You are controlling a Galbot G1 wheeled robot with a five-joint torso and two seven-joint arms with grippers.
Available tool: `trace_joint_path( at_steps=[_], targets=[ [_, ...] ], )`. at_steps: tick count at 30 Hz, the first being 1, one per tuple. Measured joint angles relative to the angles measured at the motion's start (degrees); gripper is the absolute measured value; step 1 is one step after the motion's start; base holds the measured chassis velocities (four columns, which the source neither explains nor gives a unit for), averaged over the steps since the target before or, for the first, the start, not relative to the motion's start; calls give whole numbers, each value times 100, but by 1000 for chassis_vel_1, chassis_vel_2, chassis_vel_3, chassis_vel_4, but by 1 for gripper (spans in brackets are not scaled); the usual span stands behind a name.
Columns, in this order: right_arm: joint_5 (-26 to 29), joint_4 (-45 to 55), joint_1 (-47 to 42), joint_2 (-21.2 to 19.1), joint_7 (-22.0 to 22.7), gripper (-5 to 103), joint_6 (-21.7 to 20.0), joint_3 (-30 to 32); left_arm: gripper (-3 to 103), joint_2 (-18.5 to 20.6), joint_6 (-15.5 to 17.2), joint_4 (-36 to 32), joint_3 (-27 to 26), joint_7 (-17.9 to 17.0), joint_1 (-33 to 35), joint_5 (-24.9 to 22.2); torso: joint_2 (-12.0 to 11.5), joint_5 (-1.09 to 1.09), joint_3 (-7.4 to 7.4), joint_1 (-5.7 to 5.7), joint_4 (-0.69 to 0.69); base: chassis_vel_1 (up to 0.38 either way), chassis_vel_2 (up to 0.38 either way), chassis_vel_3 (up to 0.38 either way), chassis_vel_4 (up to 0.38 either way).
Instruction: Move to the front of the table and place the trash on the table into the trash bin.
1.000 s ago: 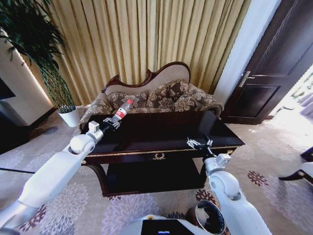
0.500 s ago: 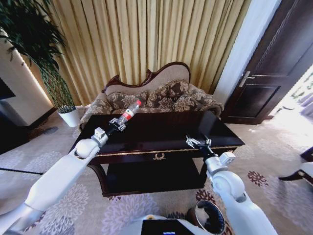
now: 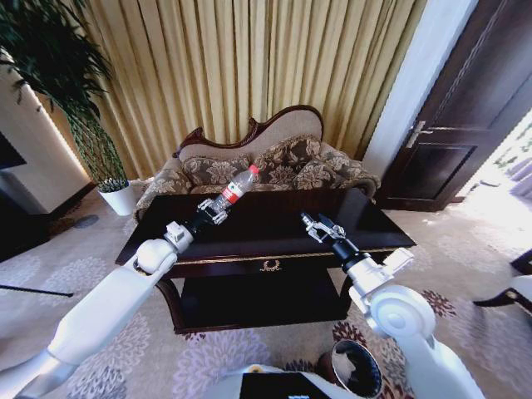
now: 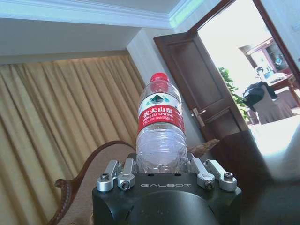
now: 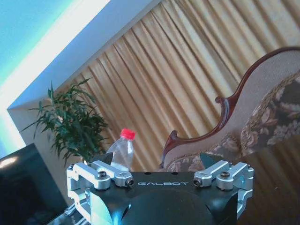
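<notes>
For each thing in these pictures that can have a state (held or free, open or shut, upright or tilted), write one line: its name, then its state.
Bottle: capped, held off the table, tilted, cap end away from the robot.
Left gripper: shut on the bottle's base.
Right gripper: open, holding nothing, above the table.
Table: top bare where it shows.
Trash bin: open-topped, upright on the carpet by the right arm.
Door: open.

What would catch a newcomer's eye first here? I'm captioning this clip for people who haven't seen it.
The clear plastic bottle with red cap and label, clamped by its base in the left pincer and lifted above the dark glossy brown wooden table. Next, the right pincer, open and empty over the table's right half.
</notes>
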Motion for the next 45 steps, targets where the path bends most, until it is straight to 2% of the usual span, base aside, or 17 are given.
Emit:
trace_joint_path(
  at_steps=[12, 26, 30, 45],
  targets=[
    [-26, -312, 201, -86, 0, 100, -148, -299, 42, 31, 18, -176, 270, 16, -160, 34, 0, 1, 0, 0, 0, 0, 0, 0, 0],
    [-44, -611, 548, -108, -66, 100, -113, -321, 42, 1, 237, -441, 833, -292, -554, -293, -1, 1, 0, 0, -1, 0, 0, 0, 0],
    [-49, -787, 718, -112, -131, 100, -73, -340, 42, -43, 353, -547, 1134, -391, -683, -356, -1, 1, 1, 0, 0, 0, 0, 0, 0],
    [21, -1208, 1249, -181, -172, 100, 28, -716, 42, -17, 431, -651, 1506, -438, -883, -561, -2, 1, 1, 0, 0, 0, 0, 0, 0]
  ],
)
